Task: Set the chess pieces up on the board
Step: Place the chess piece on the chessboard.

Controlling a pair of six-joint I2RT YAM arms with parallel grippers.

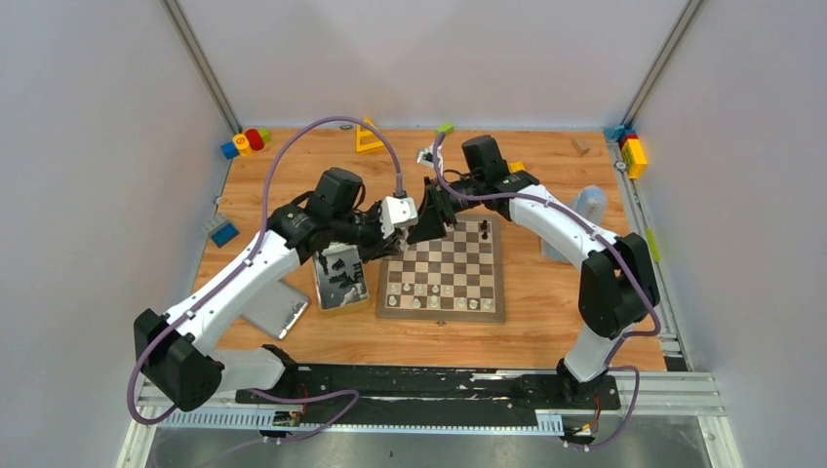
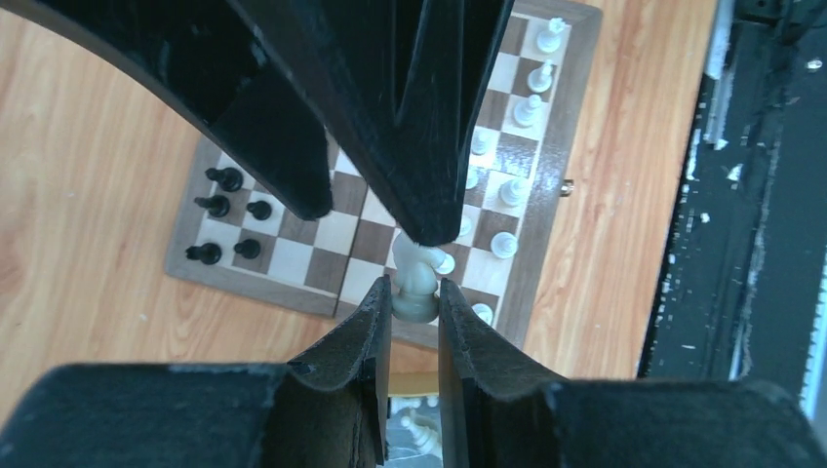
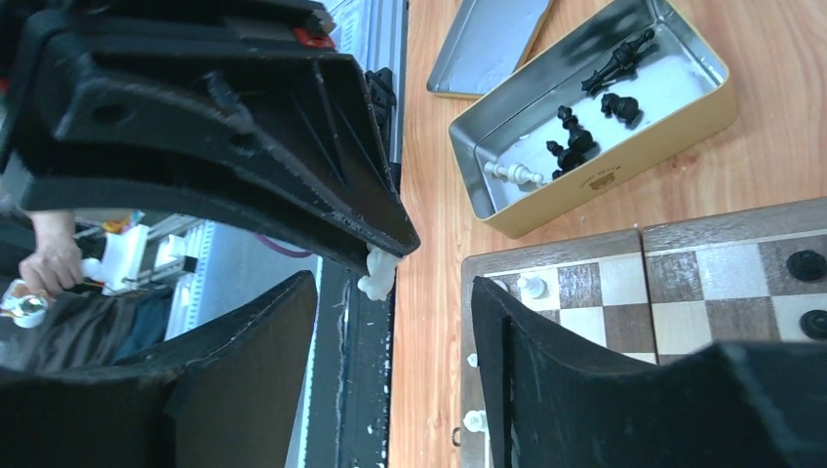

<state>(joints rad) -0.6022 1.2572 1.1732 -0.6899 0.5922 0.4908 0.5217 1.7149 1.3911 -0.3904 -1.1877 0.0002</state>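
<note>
My left gripper (image 2: 414, 292) is shut on the base of a pale knight (image 2: 417, 278), holding it in the air above the board (image 2: 254, 288). My right gripper (image 3: 392, 283) faces it with its jaws apart, one finger on each side of the knight (image 3: 377, 273) and neither touching it. From above, both grippers (image 1: 414, 222) (image 1: 431, 220) meet over the board's (image 1: 444, 314) far left corner. White pieces (image 1: 434, 290) stand in the near rows and black pieces (image 1: 484, 230) at the far right. More pieces (image 3: 575, 141) lie in the tin (image 3: 605, 180).
The open tin (image 1: 341, 304) stands left of the board, with its flat lid (image 1: 276, 310) further left. Toy blocks lie at the back left (image 1: 244, 141), back middle (image 1: 368, 136) and back right (image 1: 632, 151). A blue block (image 1: 222, 232) lies at the left.
</note>
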